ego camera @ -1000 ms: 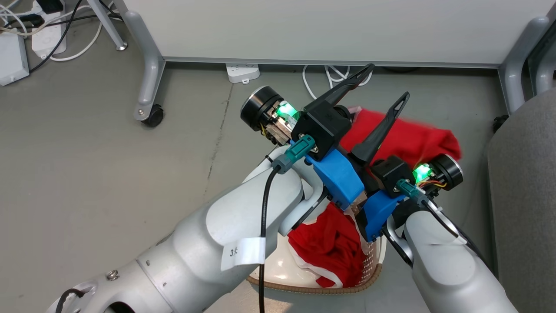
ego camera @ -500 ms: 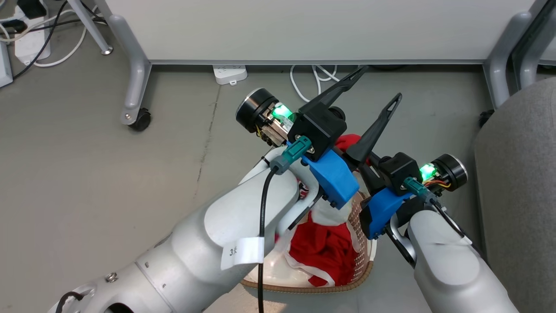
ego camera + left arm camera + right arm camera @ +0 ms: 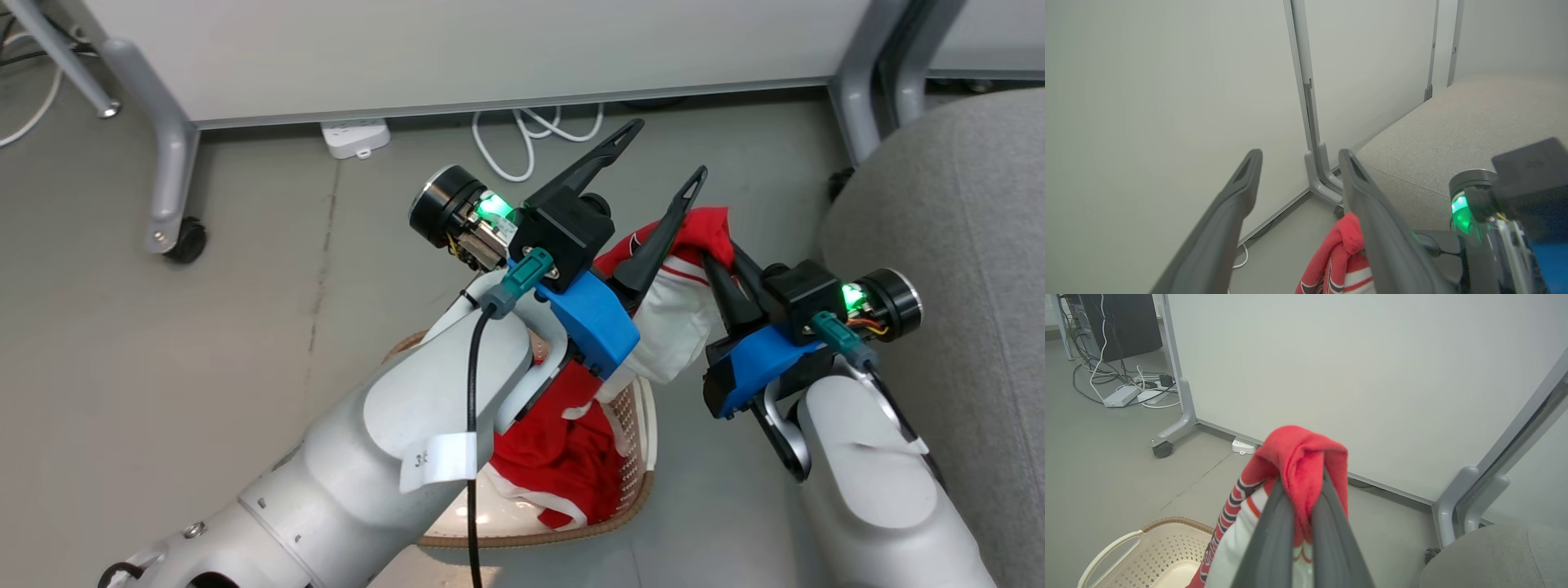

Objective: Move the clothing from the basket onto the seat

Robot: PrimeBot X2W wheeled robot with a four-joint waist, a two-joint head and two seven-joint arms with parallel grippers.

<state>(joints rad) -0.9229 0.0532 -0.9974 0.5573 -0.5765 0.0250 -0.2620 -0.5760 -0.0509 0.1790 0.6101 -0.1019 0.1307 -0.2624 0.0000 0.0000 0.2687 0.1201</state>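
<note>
Red garment (image 3: 709, 227) is clamped in the right gripper (image 3: 718, 249): fingers pressed together on a bunched fold, the rest hanging below them. The hanging part shows white fabric with red stripes and a black-white-red trim band.

Diff vs a second ago:
- Head camera has swung toward the seat (image 3: 939, 204), so grey woven upholstery takes up more of the frame. That's camera, not things.
- Real change: right gripper now sits clear of the left arm, off to its right and nearer the seat's edge. Before, it was tucked tight under the left gripper (image 3: 665, 151).
- Garment was a wide red spread beyond the fingers. Now it's a narrow drape, white side out, hanging between the two grippers with its lower end near the basket (image 3: 645, 482) rim.

Left gripper: fingers wide apart, gripping nothing, garment just beside its right finger.

Other red garment (image 3: 563, 449) lies crumpled in the basket under the left arm, white trim along its edge.
</note>
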